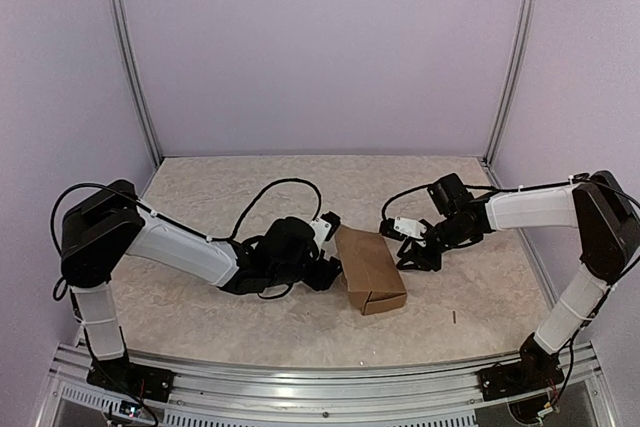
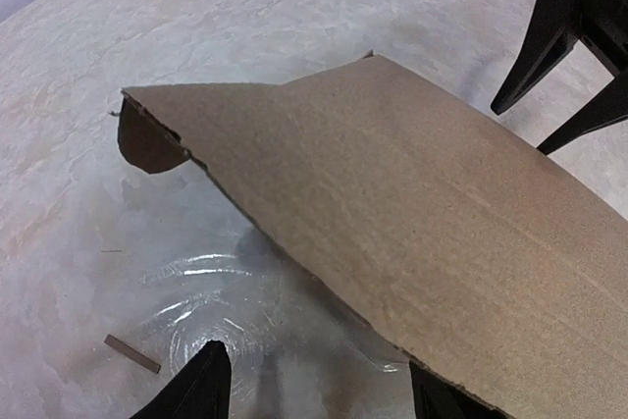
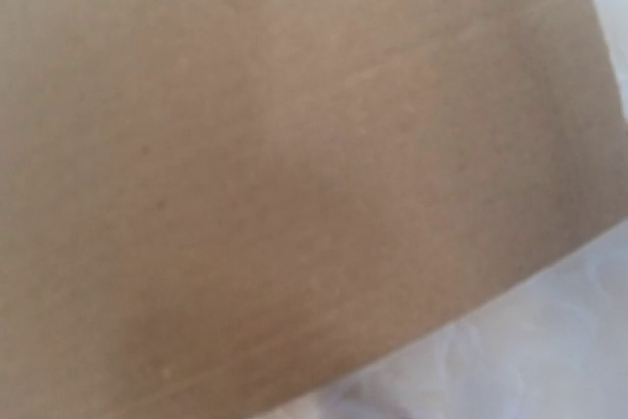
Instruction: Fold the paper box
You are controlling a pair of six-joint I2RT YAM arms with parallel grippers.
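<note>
**Tabletop** (image 1: 220, 197): marbled beige, and it carries every item below.

**Paper box** (image 1: 368, 269): brown cardboard, lying mid-tabletop between my two arms.
- A broad panel is folded over the top. It sits raised at a slant, not pressed down.
- The near end shows an open mouth with a short wall standing.
- One rounded tab (image 2: 147, 147) juts loose at a corner.
- I judge the task partway done. The body is roughly formed, while the end flaps and tabs look untucked and nothing looks locked.

**Left hand** (image 2: 314, 380): low at the box's left edge, fingers spread wide. The raised panel overhangs one finger, and I see nothing pinched.

**Right hand** (image 1: 408, 255): just beside the box's far right edge. From the left wrist view its fingers stand apart and empty. Its own camera shows only blurred cardboard.

**Scrap** (image 2: 132, 353): a small sliver loose on the tabletop near the left hand.
</note>
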